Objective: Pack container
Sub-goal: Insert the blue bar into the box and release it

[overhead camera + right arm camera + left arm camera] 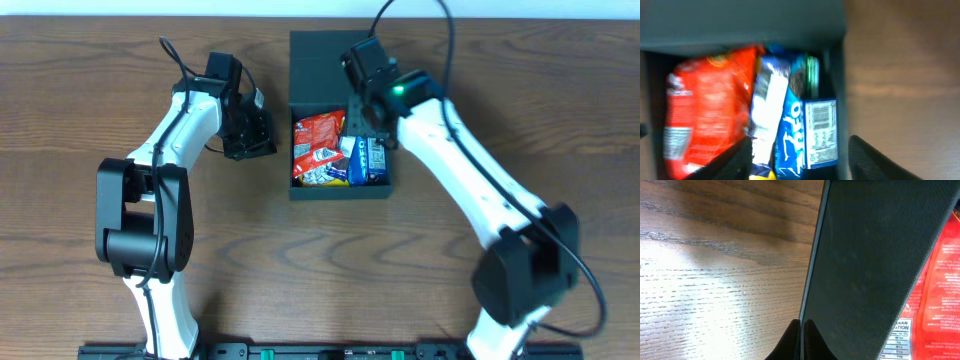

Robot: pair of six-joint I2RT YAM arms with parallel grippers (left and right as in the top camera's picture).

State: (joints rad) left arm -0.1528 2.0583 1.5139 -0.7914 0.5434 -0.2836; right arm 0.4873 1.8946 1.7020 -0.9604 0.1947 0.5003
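Observation:
The dark teal container [340, 192] stands at the table's middle with its hinged lid [312, 65] flipped open at the back. Inside lie a red snack packet [318, 135], a blue Oreo pack [362, 165] and a white-blue packet [767, 100]. My right gripper [375, 125] hangs open over the container's right half; in the right wrist view its fingers [800, 162] straddle the Oreo pack [795, 135] and the right wall. My left gripper [268, 140] is shut, just left of the container; in the left wrist view its tips [801, 330] lie along the wall's edge [875, 255].
Brown wooden table [100, 80] all round. The red packet [940, 290] shows past the wall in the left wrist view and fills the left of the right wrist view [705, 100]. The arm bases stand at the front edge.

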